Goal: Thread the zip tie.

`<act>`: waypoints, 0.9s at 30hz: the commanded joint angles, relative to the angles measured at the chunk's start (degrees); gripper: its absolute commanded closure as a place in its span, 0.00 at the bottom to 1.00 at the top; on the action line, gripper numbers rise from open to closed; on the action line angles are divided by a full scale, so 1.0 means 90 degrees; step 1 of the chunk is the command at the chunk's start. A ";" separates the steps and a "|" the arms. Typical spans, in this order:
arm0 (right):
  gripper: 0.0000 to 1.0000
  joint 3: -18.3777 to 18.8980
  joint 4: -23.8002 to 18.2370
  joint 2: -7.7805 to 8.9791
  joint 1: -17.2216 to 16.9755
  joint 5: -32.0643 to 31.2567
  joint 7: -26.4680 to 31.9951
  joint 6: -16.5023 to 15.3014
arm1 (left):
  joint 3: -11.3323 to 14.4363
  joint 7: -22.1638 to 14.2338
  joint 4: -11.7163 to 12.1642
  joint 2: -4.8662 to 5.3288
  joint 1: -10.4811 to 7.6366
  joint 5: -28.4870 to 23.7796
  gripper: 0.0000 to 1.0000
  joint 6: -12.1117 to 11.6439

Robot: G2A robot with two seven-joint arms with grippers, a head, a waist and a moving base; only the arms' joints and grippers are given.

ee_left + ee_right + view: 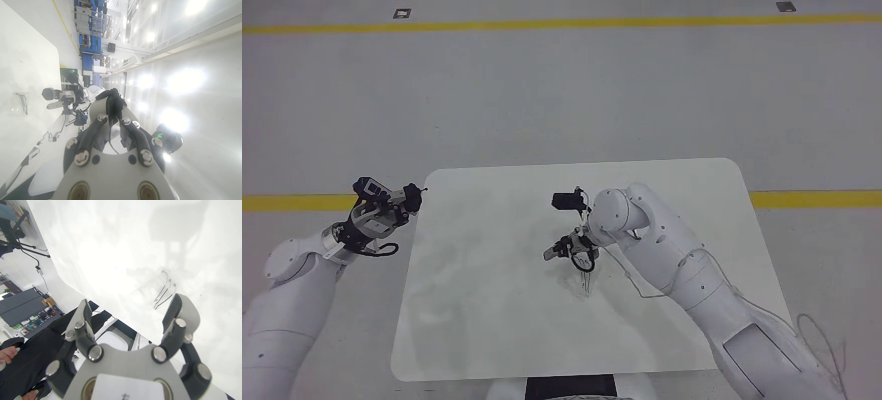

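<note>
Left gripper (110,96) clenched on a black bundle (114,107), hard to identify. Right gripper (130,306) released, above zip ties (164,291) on the table (113,237).

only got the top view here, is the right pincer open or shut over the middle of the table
Observer: Open. The right wrist view shows the right pincer with its ribbed pads spread wide and nothing between them.
Operator: whats under it, i just see faint dark lines
Observer: Three thin black plastic zip ties lie side by side on the white table, seemingly inside a clear plastic bag.
Operator: and the left pincer off the table edge, holding anything
Observer: Yes. The left pincer is shut on a bulky black bundle, possibly more zip ties.
</note>
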 commanded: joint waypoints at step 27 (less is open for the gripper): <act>0.00 -0.0124 -0.0190 0.0365 -0.0272 0.0465 0.0000 0.0000 | 0.0000 0.0000 0.0000 0.0000 0.0000 0.0000 1.00 0.0000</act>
